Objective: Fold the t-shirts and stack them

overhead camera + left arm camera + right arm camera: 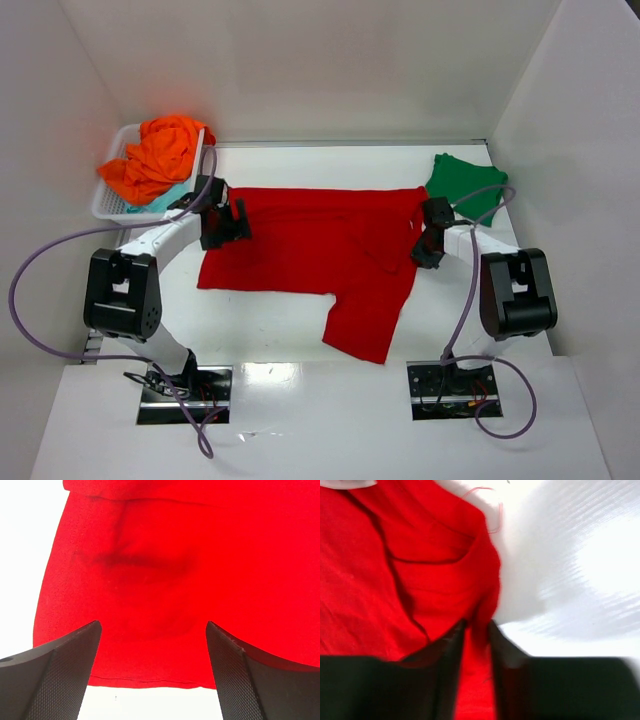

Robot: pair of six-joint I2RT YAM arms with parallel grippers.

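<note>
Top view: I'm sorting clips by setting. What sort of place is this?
Likely a lab robot cell, not a home: white walls enclose a white table, two arms are bolted at its edge, and a red shirt lies spread.

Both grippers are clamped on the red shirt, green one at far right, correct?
No. Only the right gripper is clamped on the red shirt; the left wrist view shows the left gripper open over it. The green shirt is at far right.

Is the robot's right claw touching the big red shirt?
Touching. The right wrist view shows the right gripper shut on a fold of the red shirt, with cloth pinched between its jaws.
</note>
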